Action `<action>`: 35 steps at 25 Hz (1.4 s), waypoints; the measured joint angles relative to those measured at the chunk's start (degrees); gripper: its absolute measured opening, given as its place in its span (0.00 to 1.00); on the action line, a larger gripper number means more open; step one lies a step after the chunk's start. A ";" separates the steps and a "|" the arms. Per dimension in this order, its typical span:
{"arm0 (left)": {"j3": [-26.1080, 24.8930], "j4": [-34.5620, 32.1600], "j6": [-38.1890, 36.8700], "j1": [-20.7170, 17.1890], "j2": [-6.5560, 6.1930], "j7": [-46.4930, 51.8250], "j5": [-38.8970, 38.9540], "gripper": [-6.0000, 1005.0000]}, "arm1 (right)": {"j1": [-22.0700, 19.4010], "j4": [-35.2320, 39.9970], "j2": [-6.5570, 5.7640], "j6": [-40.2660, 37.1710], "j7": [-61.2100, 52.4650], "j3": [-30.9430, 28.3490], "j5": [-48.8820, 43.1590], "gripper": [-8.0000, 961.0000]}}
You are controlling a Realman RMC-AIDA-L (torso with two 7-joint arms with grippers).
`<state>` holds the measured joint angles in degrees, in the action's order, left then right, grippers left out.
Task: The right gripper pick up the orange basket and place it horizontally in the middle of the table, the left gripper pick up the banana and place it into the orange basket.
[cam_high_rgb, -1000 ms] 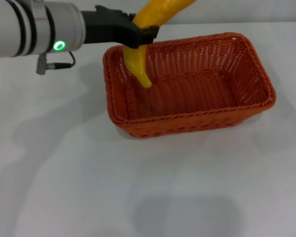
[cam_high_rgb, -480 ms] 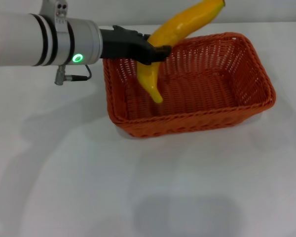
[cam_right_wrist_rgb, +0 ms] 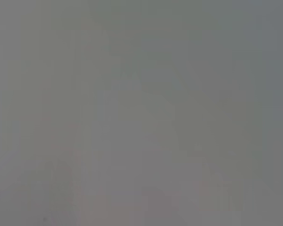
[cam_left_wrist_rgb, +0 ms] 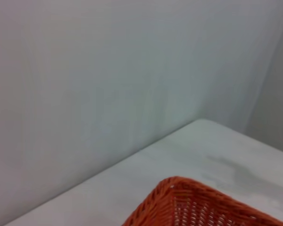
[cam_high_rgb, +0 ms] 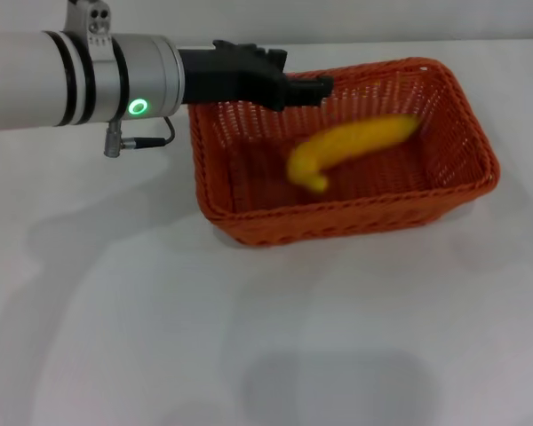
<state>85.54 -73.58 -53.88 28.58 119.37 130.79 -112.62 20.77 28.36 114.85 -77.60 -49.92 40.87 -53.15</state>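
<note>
The orange basket (cam_high_rgb: 338, 227) stands lengthwise across the middle of the white table (cam_high_rgb: 249, 337). The yellow banana (cam_high_rgb: 351, 146) is inside it, free of any grip, its image blurred. My left gripper (cam_high_rgb: 306, 89), black on a silver arm with a green light, hovers open above the basket's rear left part, above and left of the banana. In the left wrist view only one corner of the basket (cam_left_wrist_rgb: 188, 202), the table (cam_left_wrist_rgb: 203, 150) and pale walls show. The right gripper is out of view; the right wrist view shows plain grey.
A pale wall (cam_left_wrist_rgb: 108, 70) rises behind the table's far edge. White tabletop surrounds the basket on all sides, with a faint shadow patch (cam_high_rgb: 333, 386) near the front.
The left gripper has let go of the banana, which dropped from its tilted hold into the basket. The gripper has moved slightly to the right over the basket.
</note>
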 joint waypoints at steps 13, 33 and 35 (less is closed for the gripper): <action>0.17 -2.13 18.40 -7.00 0.08 -28.53 23.34 0.89 | -0.02 -0.21 0.02 0.30 0.04 -0.01 -0.24 0.88; 4.08 51.08 -35.85 -16.22 0.25 -115.14 116.96 0.88 | -1.33 -1.20 -0.05 2.10 3.76 -0.42 -0.10 0.88; 3.98 55.34 -35.89 -16.07 0.26 -117.23 120.50 0.88 | -1.13 -1.21 -0.06 3.97 4.00 -1.52 -0.05 0.88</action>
<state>89.52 -18.24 -89.77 12.50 119.63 13.56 7.89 19.64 27.15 114.79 -73.63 -45.92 39.35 -53.19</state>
